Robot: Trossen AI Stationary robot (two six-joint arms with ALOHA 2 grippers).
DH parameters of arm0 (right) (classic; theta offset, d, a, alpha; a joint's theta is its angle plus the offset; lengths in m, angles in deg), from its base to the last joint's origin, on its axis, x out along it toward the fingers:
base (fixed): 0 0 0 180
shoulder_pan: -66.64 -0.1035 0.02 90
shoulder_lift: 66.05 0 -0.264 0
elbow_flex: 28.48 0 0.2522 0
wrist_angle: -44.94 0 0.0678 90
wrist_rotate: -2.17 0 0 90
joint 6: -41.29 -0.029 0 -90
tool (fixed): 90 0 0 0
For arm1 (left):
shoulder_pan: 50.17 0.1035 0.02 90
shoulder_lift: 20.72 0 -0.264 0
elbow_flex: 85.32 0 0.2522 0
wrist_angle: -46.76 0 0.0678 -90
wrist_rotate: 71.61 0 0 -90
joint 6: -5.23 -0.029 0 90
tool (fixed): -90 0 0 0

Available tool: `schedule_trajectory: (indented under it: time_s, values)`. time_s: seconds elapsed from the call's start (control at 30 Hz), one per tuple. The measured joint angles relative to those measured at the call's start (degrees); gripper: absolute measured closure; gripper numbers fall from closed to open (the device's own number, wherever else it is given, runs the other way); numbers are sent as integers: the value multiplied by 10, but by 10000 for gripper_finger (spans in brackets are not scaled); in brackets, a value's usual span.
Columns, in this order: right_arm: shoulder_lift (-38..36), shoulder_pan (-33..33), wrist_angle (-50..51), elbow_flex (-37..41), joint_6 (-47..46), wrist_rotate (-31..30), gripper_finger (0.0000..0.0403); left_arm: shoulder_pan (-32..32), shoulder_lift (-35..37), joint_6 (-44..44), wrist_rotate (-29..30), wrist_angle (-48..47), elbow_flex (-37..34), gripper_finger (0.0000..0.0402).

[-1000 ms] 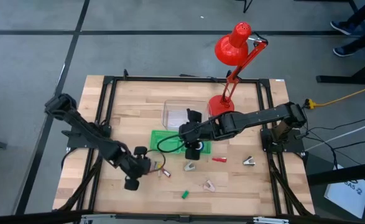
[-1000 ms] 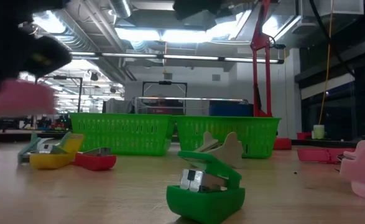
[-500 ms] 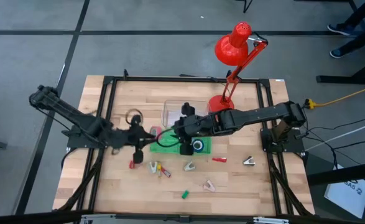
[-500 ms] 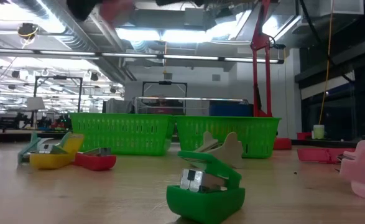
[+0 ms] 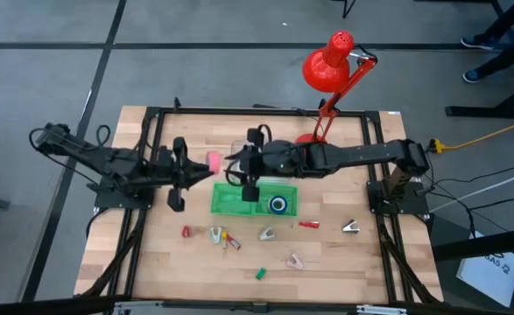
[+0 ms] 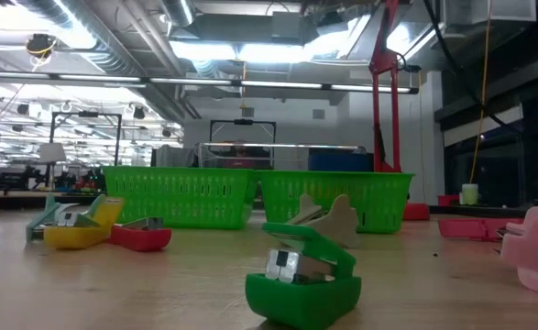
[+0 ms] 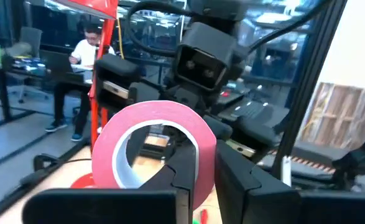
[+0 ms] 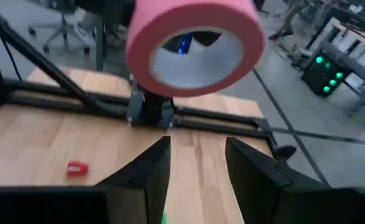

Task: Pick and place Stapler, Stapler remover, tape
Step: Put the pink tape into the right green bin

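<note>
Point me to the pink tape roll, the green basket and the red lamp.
pink tape roll [image 7: 198, 146]: left wrist view, outer pink band on the side by the fingers.
green basket [image 5: 226, 199]: high view, bare floor of its left half.
red lamp [image 5: 327, 68]: high view, top of the shade.

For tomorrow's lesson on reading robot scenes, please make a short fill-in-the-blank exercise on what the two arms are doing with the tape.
1. The left gripper is shut on a roll of tape whose colour is ____.
2. The fingers of the right gripper, which faces that roll, are ____.
3. A blue roll lies inside the ____ basket.
4. At the table's far edge stands a red ____.

Missing words: pink; open; green; lamp
</note>
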Motion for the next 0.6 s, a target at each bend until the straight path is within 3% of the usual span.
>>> schedule_trajectory:
  time_s: [0.17, 0.3, 0.6]
  values:
    - [0, 29, -36, 0, -27, 80, 247, 24, 15, 65, -67, 8, -13, 371]
    - [0, 36, -45, 0, -29, 88, 247, 36, 7, 105, -79, 20, -35, 371]
    - [0, 37, -55, 0, 0, 117, 247, 65, -10, 97, -99, 60, -41, 371]
